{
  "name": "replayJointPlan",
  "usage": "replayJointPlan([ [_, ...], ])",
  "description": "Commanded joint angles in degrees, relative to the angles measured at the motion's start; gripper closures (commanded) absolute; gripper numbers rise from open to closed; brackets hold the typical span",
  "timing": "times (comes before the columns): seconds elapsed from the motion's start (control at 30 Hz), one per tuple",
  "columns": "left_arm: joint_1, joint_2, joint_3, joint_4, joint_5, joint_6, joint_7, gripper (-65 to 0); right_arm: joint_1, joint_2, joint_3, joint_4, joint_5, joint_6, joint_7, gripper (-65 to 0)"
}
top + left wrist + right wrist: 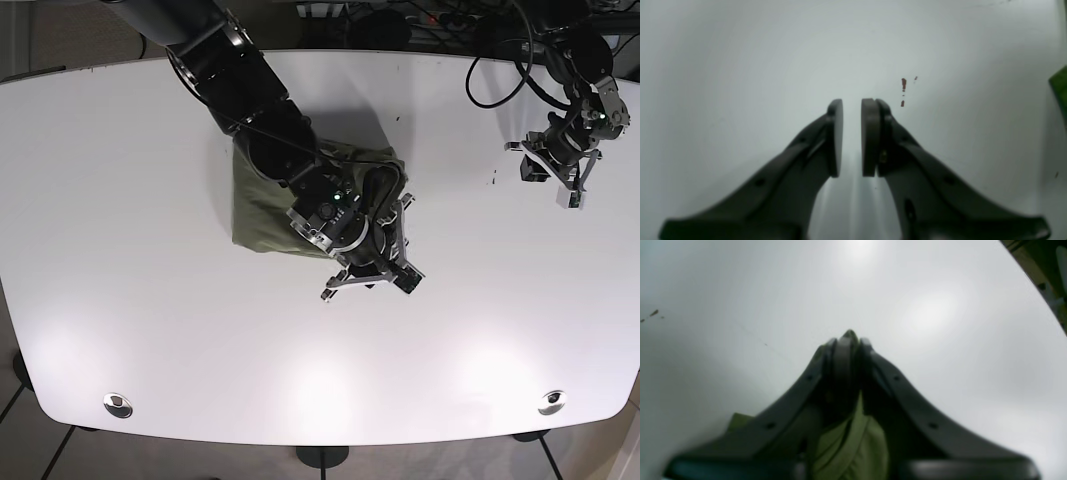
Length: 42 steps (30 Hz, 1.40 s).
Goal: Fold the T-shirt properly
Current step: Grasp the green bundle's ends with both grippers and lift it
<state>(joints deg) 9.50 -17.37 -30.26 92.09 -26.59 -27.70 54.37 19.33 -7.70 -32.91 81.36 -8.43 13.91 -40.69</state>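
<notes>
Green T-shirt [262, 200] clamped in right pincer [849, 340], white table [150, 330], no legible writing

2 black arms, matte, thick jointed segments. Left pincer [852, 136]: dark grey curved fingers, flat pads. Right pincer [368, 280]: green LED nearby. Black cables loop behind left arm.

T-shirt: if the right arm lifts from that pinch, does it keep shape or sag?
Likely sags: the T-shirt lies crumpled, with soft folds hanging from the shut right gripper. Probably light, since one pinch gathers it. It may drag across the smooth table.
</notes>
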Motion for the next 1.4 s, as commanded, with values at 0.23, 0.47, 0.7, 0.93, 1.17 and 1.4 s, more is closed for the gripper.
replayJointPlan([
  [0.23,-0.31,-0.96,7.8,6.59,-0.71,-0.47,-0.87,-8.2,-6.8,-1.04,7.02,12.22,0.29,0.55,2.58,-49.5],
  [0.47,-2.24,3.96,19.84,16.87,-0.53,-2.32,-0.79,-8.2,-17.35,0.98,19.94,24.0,0.29,0.73,2.49,-45.5],
  [0.7,-2.77,7.3,38.3,19.51,-0.62,-2.14,-0.79,-7.8,-18.41,9.16,32.07,19.43,10.23,0.73,2.93,-7.9],
  [0.93,-3.3,8.35,34.96,11.95,-0.36,-2.23,-0.79,-7.9,-15.42,13.02,32.95,0.7,18.58,0.64,11.72,-7.9],
  [1.17,-11.56,6.07,30.74,-4.05,-0.36,-2.41,-1.14,-8.1,-15.68,12.94,32.95,-1.32,18.58,0.64,12.77,-7.6],
  [1.4,-20.09,4.22,31.01,-18.91,4.65,-3.2,-9.58,-8.1,-17.44,13.02,32.77,0.18,18.49,0.64,12.69,-7.5],
])
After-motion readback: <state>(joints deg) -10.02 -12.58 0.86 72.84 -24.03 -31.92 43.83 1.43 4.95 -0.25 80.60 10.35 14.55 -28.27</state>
